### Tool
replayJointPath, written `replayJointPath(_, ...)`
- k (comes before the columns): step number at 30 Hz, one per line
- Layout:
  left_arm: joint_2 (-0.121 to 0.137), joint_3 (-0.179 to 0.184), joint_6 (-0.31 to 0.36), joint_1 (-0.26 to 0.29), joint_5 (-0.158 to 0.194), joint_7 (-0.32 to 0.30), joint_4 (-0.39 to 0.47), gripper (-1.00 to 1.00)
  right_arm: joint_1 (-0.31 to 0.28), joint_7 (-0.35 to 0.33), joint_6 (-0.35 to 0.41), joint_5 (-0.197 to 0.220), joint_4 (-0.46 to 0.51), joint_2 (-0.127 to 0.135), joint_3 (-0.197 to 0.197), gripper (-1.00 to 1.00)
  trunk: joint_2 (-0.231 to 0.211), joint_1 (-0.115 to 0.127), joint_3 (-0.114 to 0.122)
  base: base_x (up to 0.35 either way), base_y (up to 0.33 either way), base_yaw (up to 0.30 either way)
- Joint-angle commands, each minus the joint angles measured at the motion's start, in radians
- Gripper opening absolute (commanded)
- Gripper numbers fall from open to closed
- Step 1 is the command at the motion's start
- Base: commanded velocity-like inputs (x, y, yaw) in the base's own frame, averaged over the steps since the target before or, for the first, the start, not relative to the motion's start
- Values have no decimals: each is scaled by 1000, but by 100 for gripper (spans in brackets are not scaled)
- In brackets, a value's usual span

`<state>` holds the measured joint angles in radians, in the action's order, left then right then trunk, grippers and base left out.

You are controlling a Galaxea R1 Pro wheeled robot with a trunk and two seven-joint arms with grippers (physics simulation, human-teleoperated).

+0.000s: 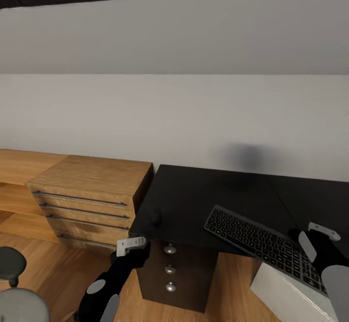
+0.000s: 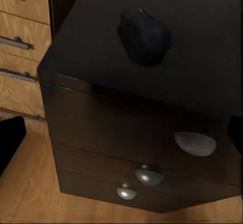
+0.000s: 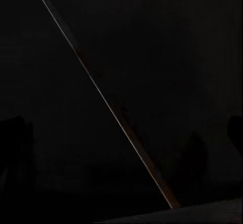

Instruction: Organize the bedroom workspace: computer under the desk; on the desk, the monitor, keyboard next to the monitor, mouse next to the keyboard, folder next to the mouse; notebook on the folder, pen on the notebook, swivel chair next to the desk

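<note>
The keyboard [image 1: 264, 242] lay on the black table [image 1: 194, 191], lower right; the mouse [image 1: 155, 215] sat left, near the edge. Neither arm's fingers visibly grasped anything; their spread couldn't be told.

No readable text, labels, brand names, numbers or signs appear anywhere. The keyboard [image 1: 265, 242] lying on the black bench [image 1: 194, 201] has pale markings on its keys, but they are too small and blurred to make out as letters.
</note>
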<state>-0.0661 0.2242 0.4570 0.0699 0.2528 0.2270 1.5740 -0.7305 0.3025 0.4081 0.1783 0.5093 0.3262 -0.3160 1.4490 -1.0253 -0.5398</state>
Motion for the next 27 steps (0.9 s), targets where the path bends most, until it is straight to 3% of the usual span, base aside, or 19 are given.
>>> replayJointPath(1,0,1,4,1,10,9,1,100,0,6,9,3,-6,-1,0,100,1,0,-1,-179,0,0)
replayJointPath(13,-1,1,4,1,10,9,0,100,0,7,8,0,-6,-1,0,100,1,0,-1,-198,0,0)
replayJointPath(27,-1,1,3,1,10,9,-2,100,0,7,5,0,-6,-1,0,100,1,0,-1,-59,0,0)
